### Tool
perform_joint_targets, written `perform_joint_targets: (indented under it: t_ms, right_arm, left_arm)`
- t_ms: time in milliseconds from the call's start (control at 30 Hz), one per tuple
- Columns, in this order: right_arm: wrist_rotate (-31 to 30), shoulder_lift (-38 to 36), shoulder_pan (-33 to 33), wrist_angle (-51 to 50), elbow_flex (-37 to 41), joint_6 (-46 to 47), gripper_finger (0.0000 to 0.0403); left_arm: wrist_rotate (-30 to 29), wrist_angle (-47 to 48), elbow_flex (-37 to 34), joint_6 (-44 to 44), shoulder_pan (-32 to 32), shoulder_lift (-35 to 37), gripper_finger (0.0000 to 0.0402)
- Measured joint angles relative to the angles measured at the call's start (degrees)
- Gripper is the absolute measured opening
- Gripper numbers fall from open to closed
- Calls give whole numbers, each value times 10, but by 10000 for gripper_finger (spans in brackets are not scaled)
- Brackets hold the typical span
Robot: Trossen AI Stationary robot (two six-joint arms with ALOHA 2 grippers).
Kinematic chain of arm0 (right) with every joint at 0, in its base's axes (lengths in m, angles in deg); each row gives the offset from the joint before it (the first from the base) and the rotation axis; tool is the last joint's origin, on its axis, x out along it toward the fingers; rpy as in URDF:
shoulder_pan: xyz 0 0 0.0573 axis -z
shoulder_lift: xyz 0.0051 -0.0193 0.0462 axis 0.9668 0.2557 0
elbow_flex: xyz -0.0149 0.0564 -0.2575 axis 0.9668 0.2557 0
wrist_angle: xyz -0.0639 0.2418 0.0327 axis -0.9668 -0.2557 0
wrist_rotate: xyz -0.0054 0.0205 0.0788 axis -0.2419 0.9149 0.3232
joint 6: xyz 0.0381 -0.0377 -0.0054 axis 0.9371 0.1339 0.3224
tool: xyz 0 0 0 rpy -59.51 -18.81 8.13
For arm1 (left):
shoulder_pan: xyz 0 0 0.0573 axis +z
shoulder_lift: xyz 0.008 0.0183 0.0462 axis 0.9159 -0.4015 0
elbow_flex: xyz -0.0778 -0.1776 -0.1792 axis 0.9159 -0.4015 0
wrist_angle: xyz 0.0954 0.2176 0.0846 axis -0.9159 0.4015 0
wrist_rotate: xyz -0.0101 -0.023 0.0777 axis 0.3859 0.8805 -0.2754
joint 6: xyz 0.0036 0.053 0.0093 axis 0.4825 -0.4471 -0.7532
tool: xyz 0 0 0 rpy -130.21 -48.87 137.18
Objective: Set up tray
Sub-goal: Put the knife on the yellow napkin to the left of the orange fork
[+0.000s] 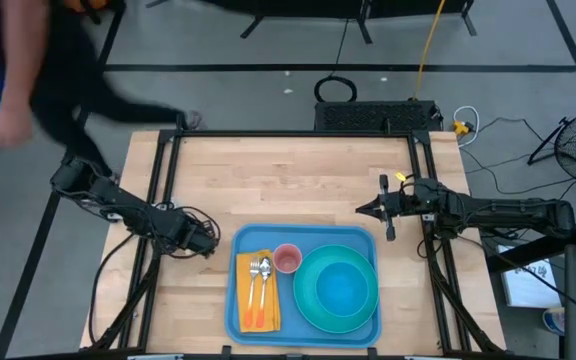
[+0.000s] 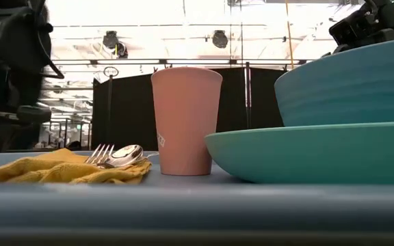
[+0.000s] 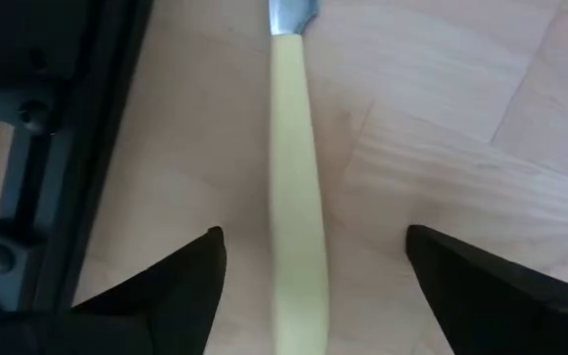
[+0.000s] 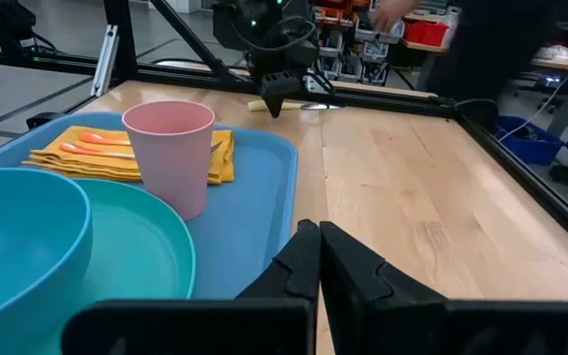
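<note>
Wood table [image 1: 298, 180], tray [image 1: 306, 327] btwn both jaws

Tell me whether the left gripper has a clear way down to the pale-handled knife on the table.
Probably yes. The left gripper is open right over the knife, one finger on each side of the handle, with only bare wooden table around it.

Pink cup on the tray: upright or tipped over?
Upright. The pink cup stands on its base on the tray, open mouth up, between the yellow napkin and the teal plate.
</note>
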Motion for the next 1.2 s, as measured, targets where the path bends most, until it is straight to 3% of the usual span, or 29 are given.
perform_joint_targets:
  t_ms: [633,900,1200]
  right_arm:
    - [0,0,0,1,0,2,0]
    - [0,0,0,1,0,2,0]
    - [0,0,0,8,0,4,0]
  left_arm:
    - [-3,-35,-6,-102,34,-1,85]
    - [-28,-62,-4,-147,34,-2,81]
    - [-142,-61,71,-235,21,-6,81]
